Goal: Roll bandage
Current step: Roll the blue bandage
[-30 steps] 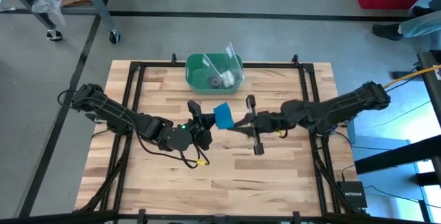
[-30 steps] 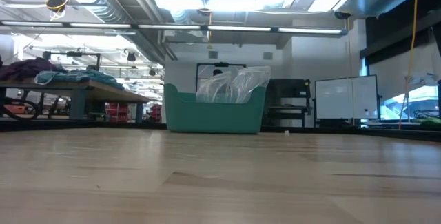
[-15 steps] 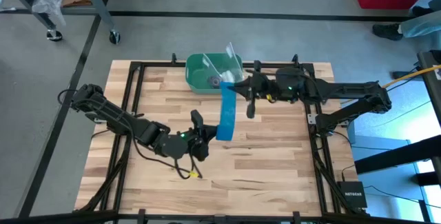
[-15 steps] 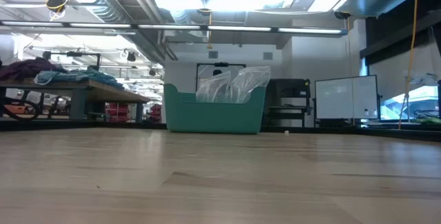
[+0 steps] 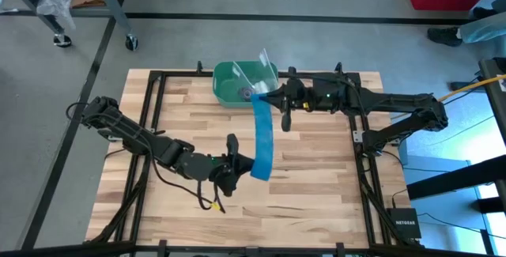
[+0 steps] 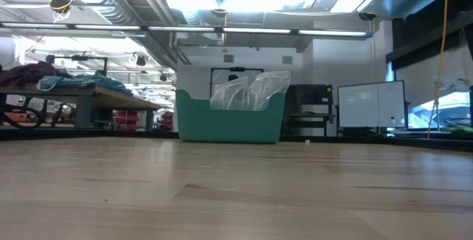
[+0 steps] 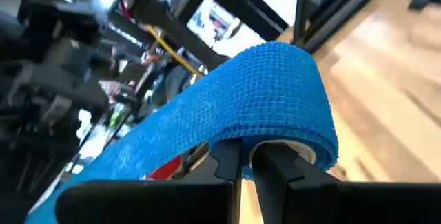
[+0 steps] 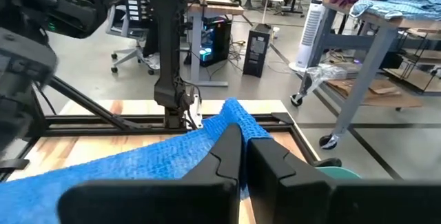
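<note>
Two-arm stretch of the bright blue woven fabric bandage (image 5: 262,137), seen from above. The left gripper (image 5: 235,162) has its jaws closed narrowly on the near end of the strip; in the left wrist view the bandage (image 7: 248,114) is wound in a roll gripped by the two dark fingers (image 7: 231,162), with its pale core just showing. The right gripper (image 5: 278,103) pinches the far end, its jaws likewise closed on cloth; in the right wrist view the bandage (image 8: 172,151) rises to a small peak directly ahead of the fingertips (image 8: 231,145) and trails away to one side. Between the two pairs of jaws the band hangs clear of the light wooden slatted table (image 5: 316,194), pulled into a long, narrow, nearly straight ribbon with an open gauze weave. Holding both ends apart appears meant to remove slack and creases, so winding can continue from a flat strip. The green plastic bin (image 5: 233,83), containing clear plastic, stands just beyond the right jaws.
</note>
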You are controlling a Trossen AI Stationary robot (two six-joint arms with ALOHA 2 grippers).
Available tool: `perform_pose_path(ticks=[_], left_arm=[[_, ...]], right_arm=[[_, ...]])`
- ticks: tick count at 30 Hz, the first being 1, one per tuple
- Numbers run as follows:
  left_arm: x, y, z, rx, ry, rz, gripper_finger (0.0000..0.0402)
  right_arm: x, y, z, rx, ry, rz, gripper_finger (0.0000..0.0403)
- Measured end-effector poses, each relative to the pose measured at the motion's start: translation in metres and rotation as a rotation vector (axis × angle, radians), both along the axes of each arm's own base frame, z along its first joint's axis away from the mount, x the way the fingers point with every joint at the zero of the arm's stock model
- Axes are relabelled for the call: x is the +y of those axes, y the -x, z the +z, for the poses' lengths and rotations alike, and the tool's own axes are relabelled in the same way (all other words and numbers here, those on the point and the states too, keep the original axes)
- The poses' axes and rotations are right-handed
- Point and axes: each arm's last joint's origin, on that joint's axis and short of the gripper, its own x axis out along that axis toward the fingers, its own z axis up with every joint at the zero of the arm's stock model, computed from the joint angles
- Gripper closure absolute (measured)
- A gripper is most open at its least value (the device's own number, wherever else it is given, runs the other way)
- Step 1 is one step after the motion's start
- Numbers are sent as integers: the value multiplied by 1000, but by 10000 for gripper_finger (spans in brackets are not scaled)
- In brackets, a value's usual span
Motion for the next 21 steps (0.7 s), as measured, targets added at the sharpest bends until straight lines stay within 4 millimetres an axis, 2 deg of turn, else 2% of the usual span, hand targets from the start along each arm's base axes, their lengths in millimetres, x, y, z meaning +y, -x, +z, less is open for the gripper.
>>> perform_pose_path(ticks=[8,12,16,21], left_arm=[[-3,-1,3,-24,37,-90,386],[-9,2,6,-47,20,-93,386],[-17,10,12,-70,-21,-12,386],[-16,15,19,-98,-41,136,386]], right_arm=[[-1,1,6,-57,16,-53,385],[-3,3,1,11,26,-120,385],[-5,5,-8,103,30,-167,385],[-5,4,-13,136,4,-175,376]])
